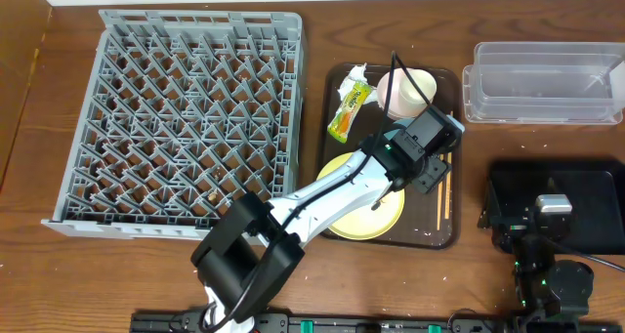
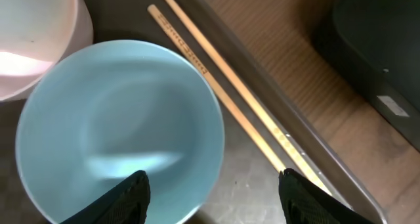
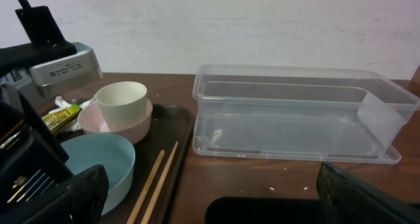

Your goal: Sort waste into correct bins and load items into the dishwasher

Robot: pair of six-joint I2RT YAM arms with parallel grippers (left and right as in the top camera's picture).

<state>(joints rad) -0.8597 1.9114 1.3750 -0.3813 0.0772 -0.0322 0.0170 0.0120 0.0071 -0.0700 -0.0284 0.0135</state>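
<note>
**Slick rim, crowded tray**

My left end effector [image 2: 222,196] hangs released and empty. One finger is over the hollow of the small round light-blue bowl [image 2: 118,132], and the other is outside its rim. The bowl sits on the dark brown serving tray [image 2: 244,175], close by the pinkish-white bowl [image 2: 33,46]. The thin wooden chopsticks [image 2: 226,92] lie just beside it. I judge the glossy wall may slip or tip when pinched, and my outer finger could knock the chopsticks. My right end effector [image 3: 210,207] waits spread above the black shallow bin [image 1: 586,191]. The counter [image 1: 391,284] is brown wood grain, and the wall [image 3: 262,27] behind is pale and plain.
</note>
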